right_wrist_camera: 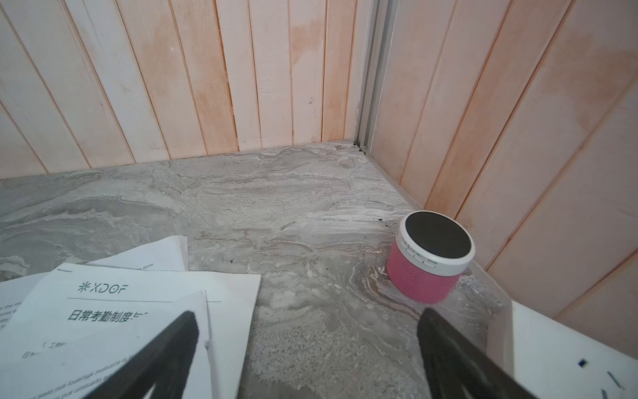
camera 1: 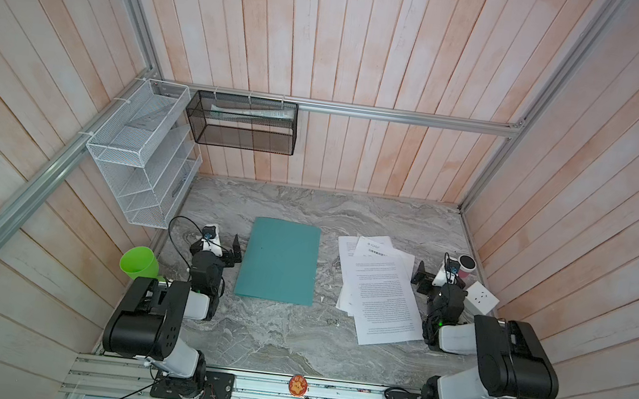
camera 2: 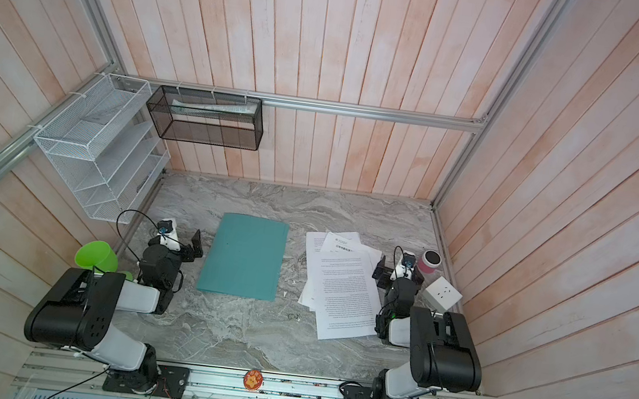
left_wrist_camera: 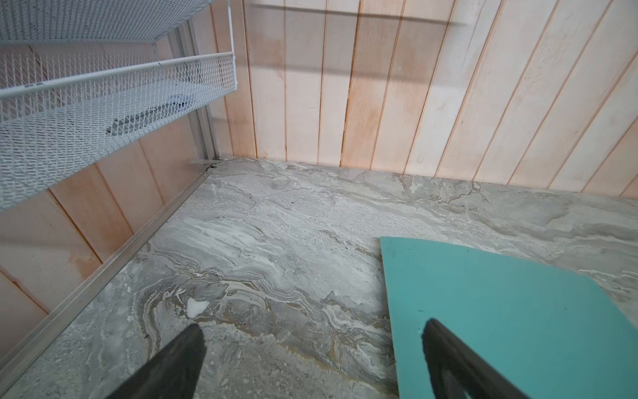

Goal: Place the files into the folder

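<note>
Gaping empty, left fingers (left_wrist_camera: 172,362) and right fingers (right_wrist_camera: 165,352) flank one folder (camera 1: 278,262), three files (camera 1: 380,296).

A sheet among the files (right_wrist_camera: 165,286) carries the letterhead "XDOF" beside a small starburst mark. Below it runs the bold Chinese heading "日常考勤制度", its end covered by an overlapping page. The smaller print is too fine to read.

Bright, soft, even light with faint shadows; one thin shadow band crosses the wall planks (left_wrist_camera: 345,103) near the frame's top. Straight lines bow toward the edges.
</note>
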Robot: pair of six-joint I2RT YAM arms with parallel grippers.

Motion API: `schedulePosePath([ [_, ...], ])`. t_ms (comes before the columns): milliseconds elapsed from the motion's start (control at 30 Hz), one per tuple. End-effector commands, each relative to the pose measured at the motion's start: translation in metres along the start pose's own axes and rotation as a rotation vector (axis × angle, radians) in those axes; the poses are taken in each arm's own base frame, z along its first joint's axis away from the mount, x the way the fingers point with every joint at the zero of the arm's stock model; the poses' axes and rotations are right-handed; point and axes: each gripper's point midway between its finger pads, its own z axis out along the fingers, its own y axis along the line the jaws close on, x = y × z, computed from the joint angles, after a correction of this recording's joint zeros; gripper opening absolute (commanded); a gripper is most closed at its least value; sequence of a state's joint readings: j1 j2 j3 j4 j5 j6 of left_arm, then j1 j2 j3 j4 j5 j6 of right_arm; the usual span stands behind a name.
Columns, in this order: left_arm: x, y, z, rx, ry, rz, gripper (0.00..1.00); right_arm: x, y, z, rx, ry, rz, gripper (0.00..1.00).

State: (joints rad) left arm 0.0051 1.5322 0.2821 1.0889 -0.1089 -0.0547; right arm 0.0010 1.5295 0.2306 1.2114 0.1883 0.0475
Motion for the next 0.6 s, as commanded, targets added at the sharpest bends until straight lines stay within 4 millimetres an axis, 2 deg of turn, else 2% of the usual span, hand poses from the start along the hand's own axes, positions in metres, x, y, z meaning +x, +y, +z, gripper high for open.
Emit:
schedulePosePath([
  [0, -0.0043, -0.0012, 0.0015, -0.001, -0.012, 0.013, 1.00, -0.0067, -0.0004, 0.0016, -0.001, -0.018, -0.002, 0.98],
  [567, -0.0041, -0.0005, 0.0018, 0.004, -0.011, 0.007, 1.00, -0.0072, -0.0007, 0.0018, 0.000, -0.020, -0.001, 0.98],
])
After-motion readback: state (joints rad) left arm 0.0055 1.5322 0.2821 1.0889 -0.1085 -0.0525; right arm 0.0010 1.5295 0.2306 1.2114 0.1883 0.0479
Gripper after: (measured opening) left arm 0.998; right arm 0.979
